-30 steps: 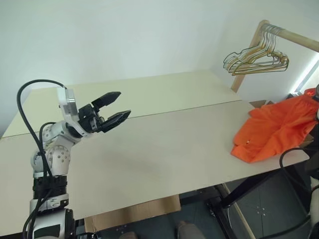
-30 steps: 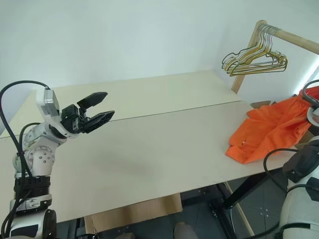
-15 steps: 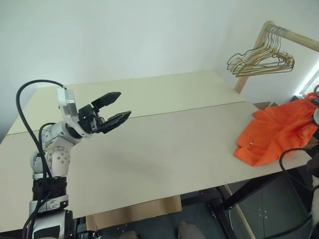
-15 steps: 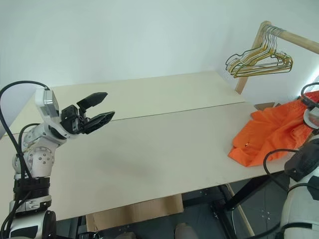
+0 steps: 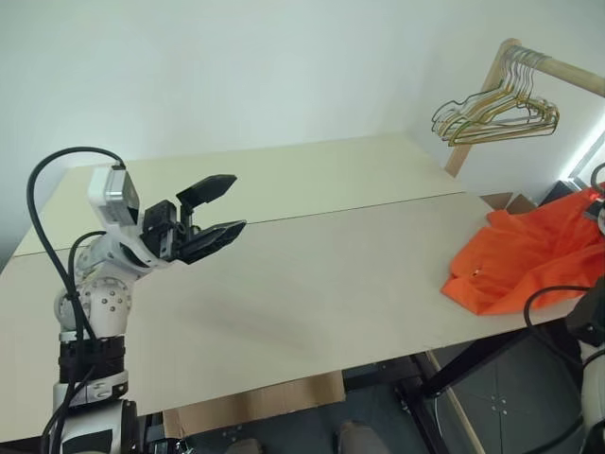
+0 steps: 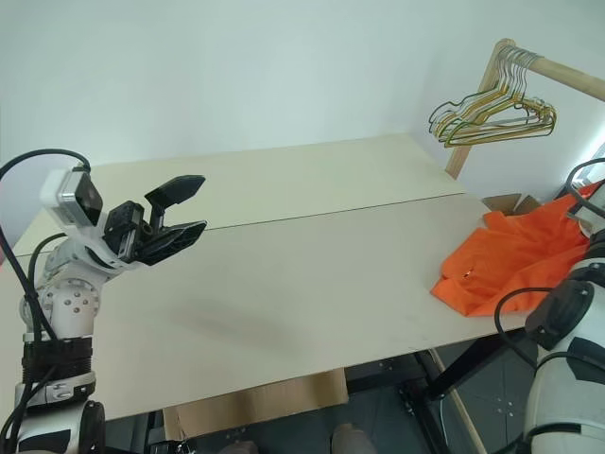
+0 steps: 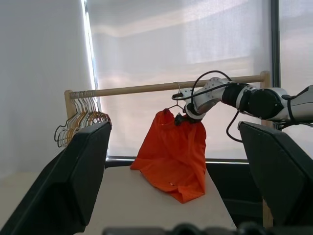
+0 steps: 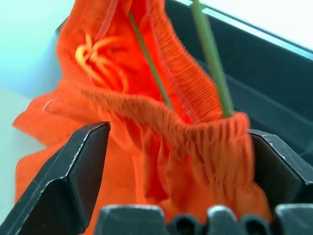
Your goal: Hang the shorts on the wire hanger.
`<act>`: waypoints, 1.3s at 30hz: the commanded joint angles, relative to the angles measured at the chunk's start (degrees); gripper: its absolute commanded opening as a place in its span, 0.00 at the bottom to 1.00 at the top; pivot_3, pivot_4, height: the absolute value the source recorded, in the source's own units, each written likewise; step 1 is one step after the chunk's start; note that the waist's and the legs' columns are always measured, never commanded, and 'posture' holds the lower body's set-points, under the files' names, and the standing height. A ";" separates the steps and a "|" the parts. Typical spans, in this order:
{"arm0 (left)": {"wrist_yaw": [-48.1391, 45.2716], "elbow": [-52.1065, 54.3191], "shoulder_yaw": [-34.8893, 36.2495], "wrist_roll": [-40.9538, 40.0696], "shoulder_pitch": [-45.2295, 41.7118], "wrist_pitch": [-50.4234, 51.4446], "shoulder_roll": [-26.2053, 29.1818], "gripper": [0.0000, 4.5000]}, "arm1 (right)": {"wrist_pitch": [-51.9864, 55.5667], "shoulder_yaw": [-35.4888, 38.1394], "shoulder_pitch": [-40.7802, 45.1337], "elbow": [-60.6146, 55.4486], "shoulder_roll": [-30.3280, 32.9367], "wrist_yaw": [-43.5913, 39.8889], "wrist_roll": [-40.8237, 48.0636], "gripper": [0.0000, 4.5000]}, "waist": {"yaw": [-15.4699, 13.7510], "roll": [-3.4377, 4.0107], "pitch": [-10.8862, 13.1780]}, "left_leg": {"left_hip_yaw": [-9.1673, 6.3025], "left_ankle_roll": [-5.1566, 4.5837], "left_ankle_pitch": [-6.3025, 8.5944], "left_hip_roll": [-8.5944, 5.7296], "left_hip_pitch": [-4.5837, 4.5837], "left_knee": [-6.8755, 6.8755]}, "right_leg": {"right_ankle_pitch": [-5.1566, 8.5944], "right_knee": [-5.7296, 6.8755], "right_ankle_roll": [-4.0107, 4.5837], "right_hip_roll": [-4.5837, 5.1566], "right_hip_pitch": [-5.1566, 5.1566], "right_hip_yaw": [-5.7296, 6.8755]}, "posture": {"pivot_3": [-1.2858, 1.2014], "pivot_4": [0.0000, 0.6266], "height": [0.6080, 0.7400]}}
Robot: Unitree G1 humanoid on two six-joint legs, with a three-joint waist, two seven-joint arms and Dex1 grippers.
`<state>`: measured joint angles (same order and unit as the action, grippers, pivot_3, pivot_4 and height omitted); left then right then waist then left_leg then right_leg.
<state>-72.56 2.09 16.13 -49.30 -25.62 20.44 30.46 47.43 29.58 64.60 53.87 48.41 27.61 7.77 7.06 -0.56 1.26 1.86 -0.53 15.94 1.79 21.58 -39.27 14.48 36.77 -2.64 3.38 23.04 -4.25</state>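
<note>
Where we look: shorts (image 7: 172, 155) hang on wire hanger (image 8: 211, 54), hem on worktop (image 5: 312, 265).
Left jaws (image 5: 216, 210): released.
Right jaws (image 8: 178, 161): released beside waistband.

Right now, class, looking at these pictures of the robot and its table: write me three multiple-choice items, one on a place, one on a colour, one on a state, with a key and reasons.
1. Where do the shorts lie on the table?
A. At its right end
B. At its left end
C. In the middle

2. What colour are the shorts?
A. Blue
B. Orange
C. White

3. How does the left pincer stand?
A. Shut on the shorts
B. Shut on nothing
C. Open, holding nothing

Key:
1 A, since the cloth lies across the table's right end, its top rising toward the rod, where the left wrist view shows it hanging.
2 B, bright orange in every view.
3 C, its fingers are spread above the table's left part, nothing between them.
</note>
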 commanded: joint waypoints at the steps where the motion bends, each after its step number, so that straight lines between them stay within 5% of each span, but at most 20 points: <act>1: -0.29 1.48 0.43 -0.63 -0.13 0.09 0.85 1.00 | -3.86 -1.12 -0.66 -6.74 -0.46 4.91 -2.78 0.98 | -0.01 0.00 0.00 | 0.00 0.00 0.00 0.00 0.00 0.00 | 0.00 0.00 0.00 0.00 0.00 0.00 | 0.50 0.00 1.00; 15: 0.47 0.85 1.36 -0.43 0.08 -1.04 0.82 1.00 | -23.26 -14.95 -8.92 -25.11 -2.39 2.79 -15.80 0.98 | 0.07 0.01 0.00 | 0.00 0.00 0.00 0.00 -0.11 0.03 | 0.00 0.03 0.00 0.00 -0.02 -0.10 | 0.51 0.00 1.00; 26: 10.61 4.55 3.69 7.36 8.72 -2.53 4.75 1.00 | -33.30 -27.62 -16.91 -35.59 -7.48 -31.67 -12.13 0.98 | -0.07 -0.02 0.00 | -0.09 0.00 0.00 0.06 -0.48 0.28 | -0.02 0.05 -0.01 -0.07 -0.12 -0.42 | 0.53 0.00 1.00; 39: 18.94 15.87 7.64 9.39 23.05 -3.73 5.40 1.00 | -45.25 -37.08 -30.29 -44.83 -5.67 -68.03 -7.19 0.98 | -8.25 -0.16 0.05 | -0.01 0.00 0.01 0.04 -0.41 0.29 | -0.05 0.05 -0.03 0.00 -0.01 -0.31 | 0.59 0.00 1.00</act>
<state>-54.49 15.18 22.23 -39.76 -2.43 17.26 35.04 4.50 -8.39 33.84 10.89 41.67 -37.64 -0.74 -1.20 -0.72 1.31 1.91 -0.53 15.95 1.83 21.16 -38.98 14.43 36.82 -2.67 3.38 23.02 -4.52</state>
